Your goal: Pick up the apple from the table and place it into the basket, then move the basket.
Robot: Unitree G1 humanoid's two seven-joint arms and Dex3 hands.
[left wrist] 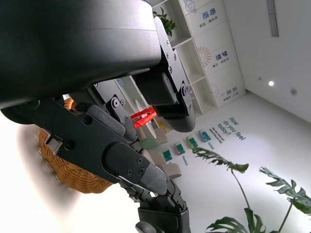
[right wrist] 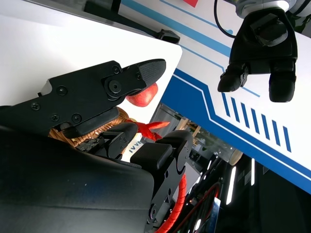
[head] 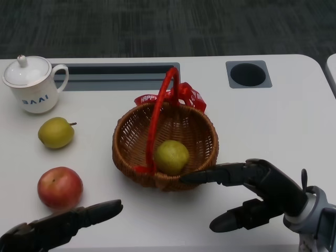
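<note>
Head view: looks down on the table (head: 262, 121) from above.
Wrist views: close behind each hand; both share the basket (left wrist: 73, 170).

The basket (head: 165, 142) sits on the worktop (head: 273, 121) just beyond the right hand's fingers (head: 210, 176), holding one fruit (head: 171, 156). The apple (head: 60, 187) lies just past the left hand's fingers (head: 102, 210); another fruit (head: 55, 132) and a lidded cup (head: 31, 84) lie farther off.

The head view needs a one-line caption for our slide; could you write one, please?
Red apple still on the table beside the wicker basket, both open hands, left hand and right hand, nearby.
</note>
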